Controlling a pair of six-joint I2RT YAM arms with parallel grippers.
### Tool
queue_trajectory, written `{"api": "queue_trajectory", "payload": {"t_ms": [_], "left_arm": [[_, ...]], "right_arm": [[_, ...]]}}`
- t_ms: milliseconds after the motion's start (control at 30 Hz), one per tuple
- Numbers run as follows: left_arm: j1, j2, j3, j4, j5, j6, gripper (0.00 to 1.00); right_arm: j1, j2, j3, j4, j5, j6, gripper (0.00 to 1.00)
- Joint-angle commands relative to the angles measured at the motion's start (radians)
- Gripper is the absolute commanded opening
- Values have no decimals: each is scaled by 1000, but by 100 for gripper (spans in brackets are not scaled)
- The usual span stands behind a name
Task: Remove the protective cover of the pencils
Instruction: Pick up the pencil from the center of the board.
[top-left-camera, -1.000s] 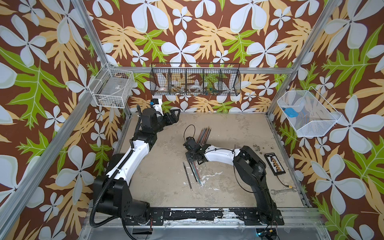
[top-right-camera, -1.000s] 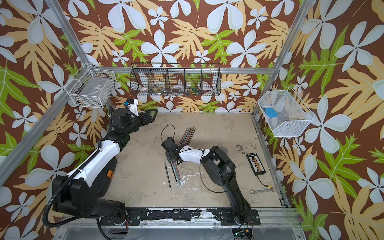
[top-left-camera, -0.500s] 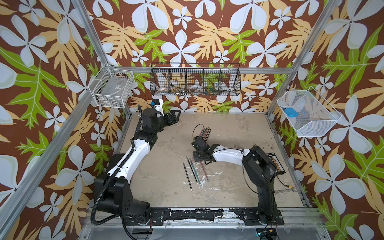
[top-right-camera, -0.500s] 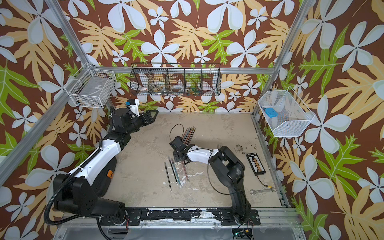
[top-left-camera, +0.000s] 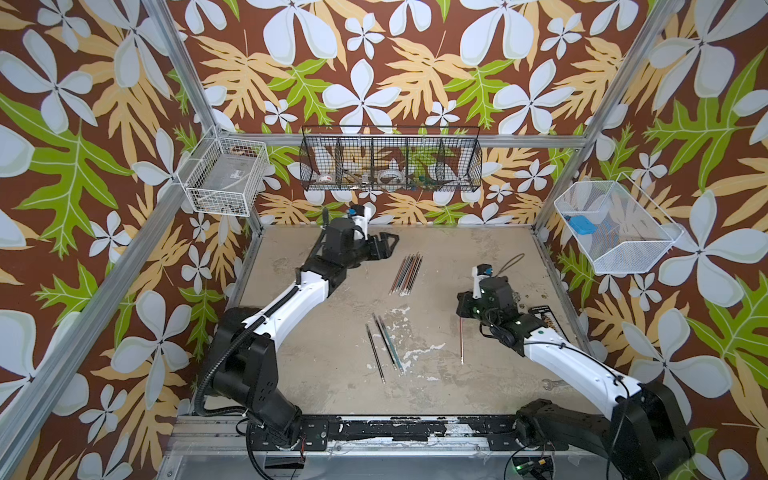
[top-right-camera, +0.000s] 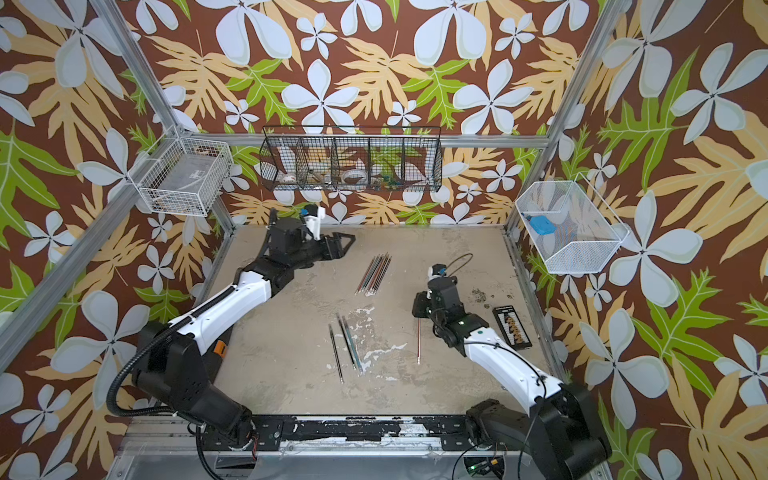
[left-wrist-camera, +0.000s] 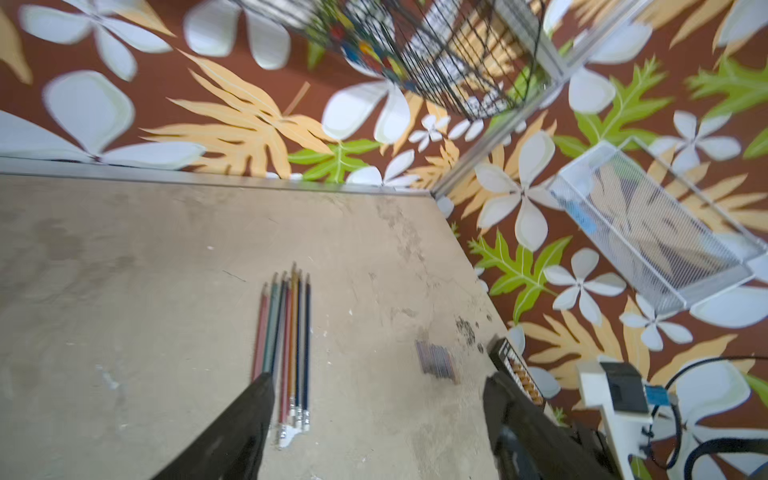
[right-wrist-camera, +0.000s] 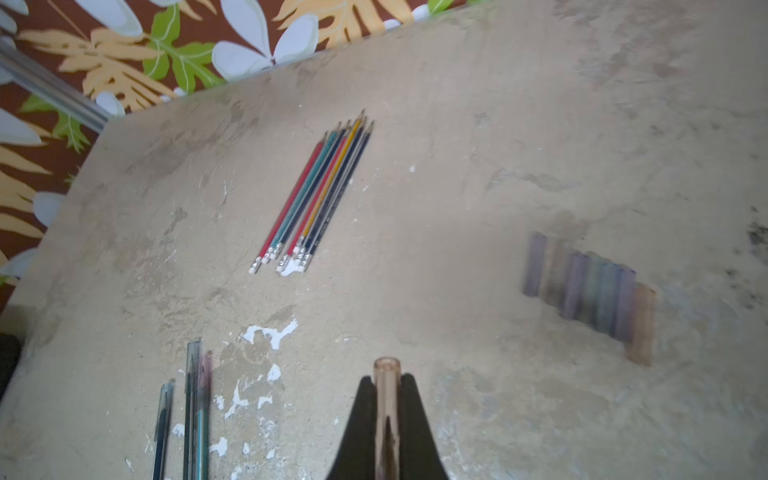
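The right tool (right-wrist-camera: 386, 378) is pressed together on a pinkish cap (right-wrist-camera: 386, 399), a translucent tube whose open end pokes out past the fingertips. Only the right wrist view shows that grip. In both top views the tool's body hides the cap, and what shows instead is a red pencil (top-left-camera: 461, 343) running from the tool toward the front edge of the worktop (top-left-camera: 332, 316). Whether that pencil rests on the surface cannot be told.

The left tool (left-wrist-camera: 380, 376) is spread wide with nothing between its fingers. A top view places it (top-left-camera: 395, 245) near the back wall, left of the bundle of pencils (top-left-camera: 407, 274). The left wrist view looks down on that bundle (left-wrist-camera: 286, 345): bare points toward the back wall, pale ends toward the front.

The row of loose caps (right-wrist-camera: 590, 291) lies side by side on the worktop, well apart from the bundle. It shows in the right wrist view and, blurred, in the left wrist view (left-wrist-camera: 436, 359). In the top views the right arm covers that spot.

Three capped pencils (top-left-camera: 384, 345) lie near the middle. Their smoky caps are plain only in the right wrist view (right-wrist-camera: 191, 415).
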Motion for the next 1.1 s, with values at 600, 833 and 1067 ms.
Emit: {"api": "queue_trajectory", "payload": {"t_ms": [600, 833, 1067], "left_arm": [[-176, 58, -11, -63, -218, 155, 100], [-191, 0, -130, 132, -139, 33, 100], [-265, 10, -88, 96, -16, 161, 100]], "right_arm": [[-155, -203, -72, 87, -162, 45, 0], [-165, -255, -125, 250, -150, 128, 0], [-177, -290, -170, 488, -135, 199, 0]]}}
